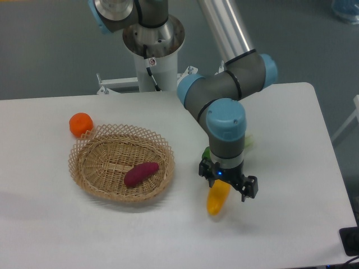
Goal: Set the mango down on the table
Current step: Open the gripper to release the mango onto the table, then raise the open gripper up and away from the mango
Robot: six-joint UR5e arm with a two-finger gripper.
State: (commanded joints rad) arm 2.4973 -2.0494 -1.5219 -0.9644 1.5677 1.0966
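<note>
The gripper (224,185) clasped the mango (217,199) by its upper end, right of the basket (121,162); its tip looked nearly on the counter (280,224), release under way.

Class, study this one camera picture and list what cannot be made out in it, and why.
- Whether the gripper grips the mango: the wrist hides the fingertips and the fruit's top.
- Whether the mango touches the table: this angle leaves it unclear.
- The green thing behind the arm: mostly hidden, unidentifiable.
- The dark object at the lower right: cut off by the edge.
</note>
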